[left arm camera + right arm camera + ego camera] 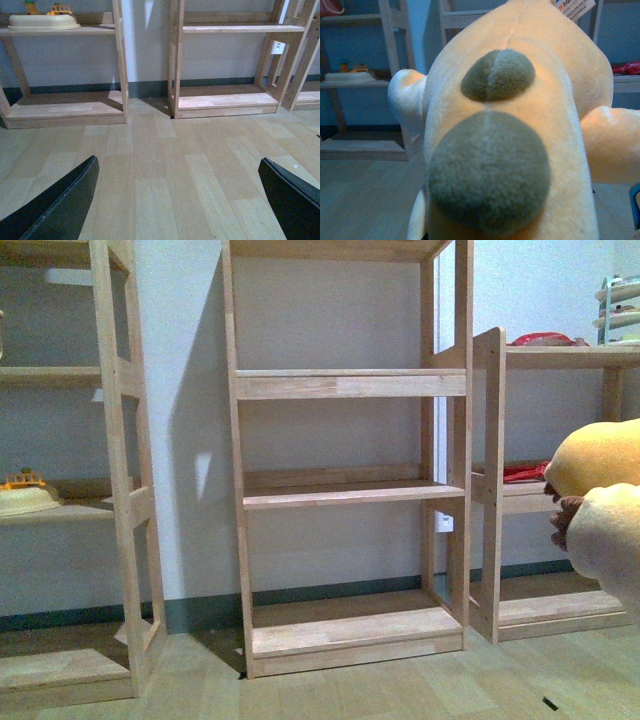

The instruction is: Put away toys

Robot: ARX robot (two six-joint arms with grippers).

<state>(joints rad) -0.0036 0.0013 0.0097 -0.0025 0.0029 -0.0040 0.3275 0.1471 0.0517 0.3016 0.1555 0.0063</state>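
Note:
The plush toy [520, 125] fills the right wrist view: orange-yellow and cream, with two round grey-brown patches and a white label [575, 7] at its far end. In the front view the plush toy [598, 455] hangs in the air at the right edge, level with the middle shelf boards. My right gripper is shut on it; its fingers are hidden behind the toy. My left gripper [178, 167] is open and empty, low over the bare wood floor; only its two black fingertips [75, 195] show. It is not in the front view.
Three wooden shelf units stand against the wall. The middle unit [350, 495] has bare boards. The left unit holds a cream dish [25, 500] with a small yellow toy. The right unit holds red things [545, 339]. A small dark scrap [550, 703] lies on the floor.

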